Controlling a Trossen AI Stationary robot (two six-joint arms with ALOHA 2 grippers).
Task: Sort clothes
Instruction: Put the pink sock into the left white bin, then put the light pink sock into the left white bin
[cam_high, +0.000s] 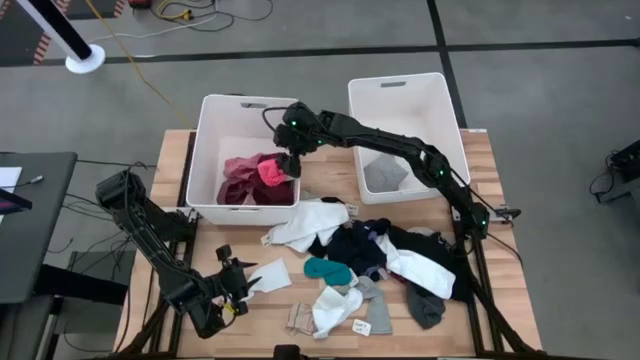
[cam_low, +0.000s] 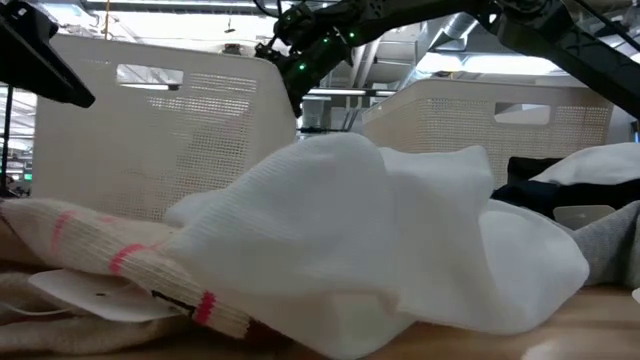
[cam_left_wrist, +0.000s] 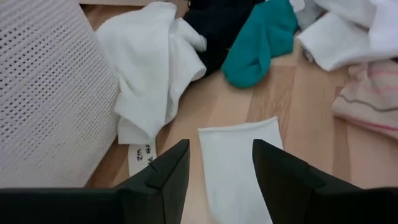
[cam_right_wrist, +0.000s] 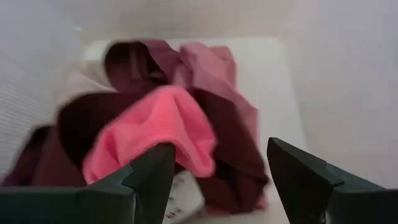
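While my right gripper (cam_right_wrist: 217, 180) hangs spread over crumpled pink knit (cam_right_wrist: 155, 134), I see my left gripper (cam_left_wrist: 221, 177) gaping around flat white cloth (cam_left_wrist: 239, 162); tag (cam_left_wrist: 142, 157) writing unreadable.

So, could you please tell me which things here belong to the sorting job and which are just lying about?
Job:
- clothes pile
- pink garment
- white cloth
- left bin
- right bin

Lying about:
- cables
- white base

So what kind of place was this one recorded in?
Probably a lab or workshop, not a home: bare grey floor with cables, a wooden table on a dark frame, and a high industrial ceiling in the low view.
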